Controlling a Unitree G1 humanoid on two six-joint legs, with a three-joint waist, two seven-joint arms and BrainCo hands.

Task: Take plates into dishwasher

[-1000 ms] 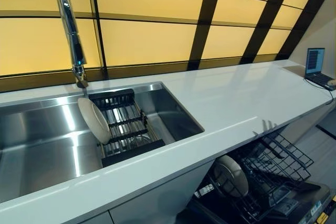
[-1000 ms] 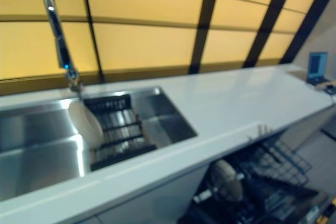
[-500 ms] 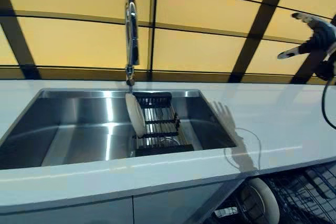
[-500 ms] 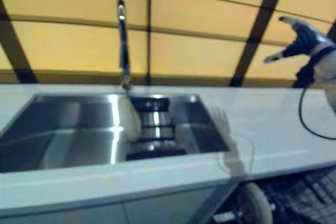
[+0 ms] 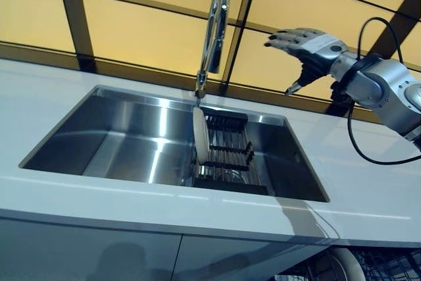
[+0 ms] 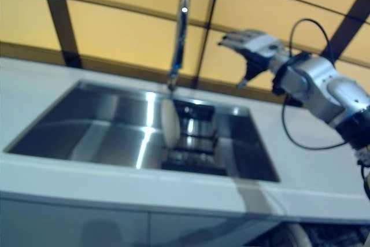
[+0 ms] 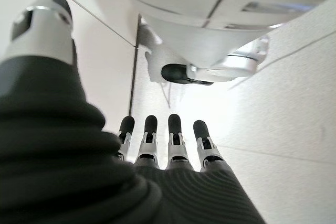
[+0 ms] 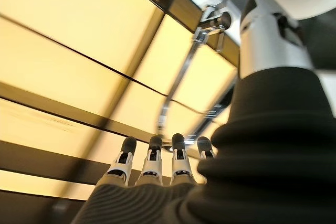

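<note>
Stainless sink (image 5: 118, 136) set into a white bench (image 5: 99, 195), tall chrome tap (image 5: 212, 31) at its back edge. One pale plate (image 5: 199, 137) stands on edge in a dark rack (image 5: 230, 156) inside the sink, just below the tap's spout, leaning at the rack's left end. No other plate visible in the sink.

Right hand (image 5: 306, 44) raised well above the bench, to the right of the tap and apart from it, fingers (image 8: 152, 161) spread straight, thumb hanging down, holding nothing. Left hand (image 7: 173, 182) shows only in its own wrist view: fingers extended, empty, pointing at pale surfaces away from the sink.

Below the bench edge at lower right, part of a wire dishwasher basket (image 5: 395, 271) and a round pale rim (image 5: 345, 264), probably a plate already loaded; too little shows to be sure.

Step in hand, as I judge it: bring the right hand down to the plate in the rack.

Notes for doing it well:
- Descend to the right of the tap and keep clear of its neck; the spout sits almost directly over the plate's top edge.
- Plate is edge-up, so pinch the upper rim between thumb and fingers, one on each face.
- Lift straight up out of the rack slots before swinging right; dragging sideways could catch the rack bars.
- Glazed plate likely slick; grip firmly before carrying over the bench to the basket.
</note>
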